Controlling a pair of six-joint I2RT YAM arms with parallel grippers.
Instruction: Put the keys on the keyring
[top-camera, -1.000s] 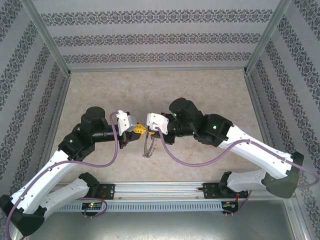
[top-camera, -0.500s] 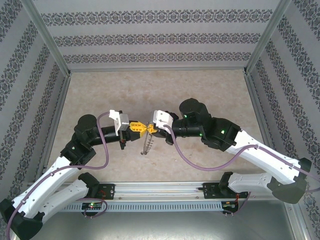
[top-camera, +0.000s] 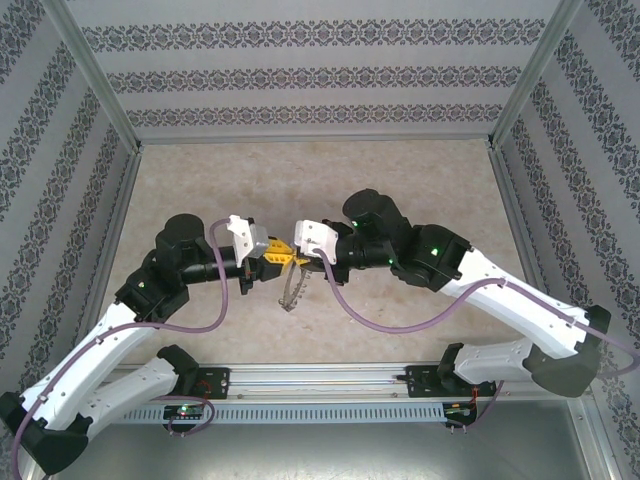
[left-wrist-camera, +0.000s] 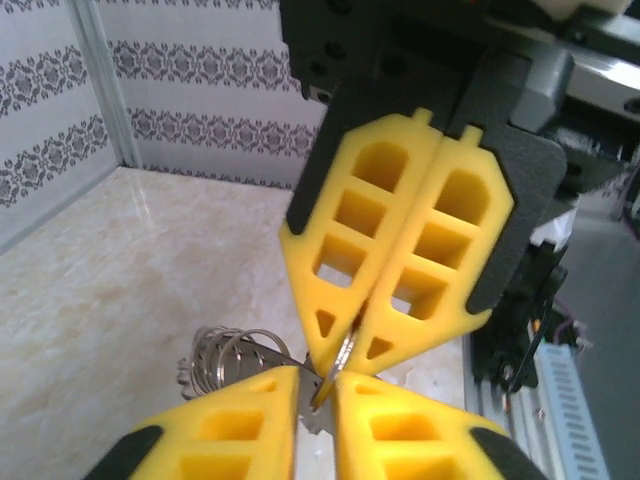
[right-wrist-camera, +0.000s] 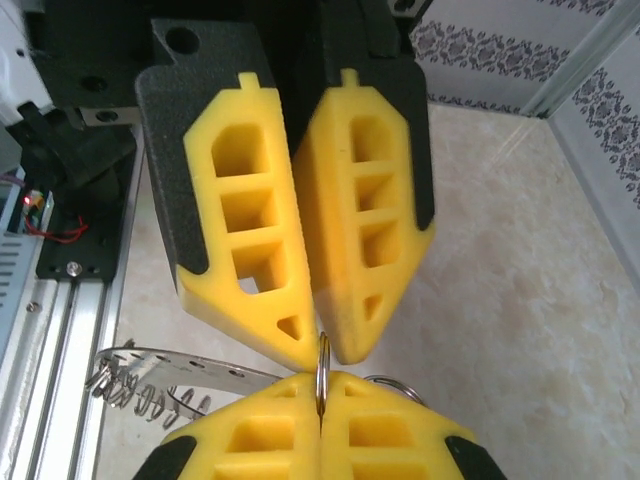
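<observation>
We judge the hanging keyring (top-camera: 292, 290) light, stiff, slippery; right gripper (right-wrist-camera: 321, 398) pinches its top loop (left-wrist-camera: 345, 350), left gripper is closing on it.

Beige marbled tabletop (top-camera: 320, 180) enclosed by patterned walls (top-camera: 320, 70), aluminium rail (top-camera: 320, 380) nearside.

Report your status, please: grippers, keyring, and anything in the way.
Right gripper shut on one thin ring, left gripper closing on it tip to tip. Keyring hangs just below them. Nothing in the way.
</observation>
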